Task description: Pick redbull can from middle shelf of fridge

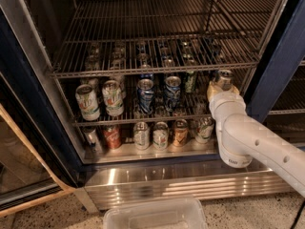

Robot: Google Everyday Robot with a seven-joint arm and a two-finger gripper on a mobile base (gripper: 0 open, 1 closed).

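The fridge stands open in front of me. The redbull can, slim and silver-grey with a shiny top, is at the right end of the middle shelf, just under the upper rack's front rail. My gripper reaches in from the right on a white arm and is shut on the can, with tan pads on both sides of it. The can's lower part is hidden behind the gripper, so I cannot tell whether it rests on the shelf.
Two white-and-green cans and two wider blue-and-silver cans stand on the middle shelf to the left. Several cans line the floor panel. The upper wire rack hangs close above. The dark blue frame is right, a clear tub below.
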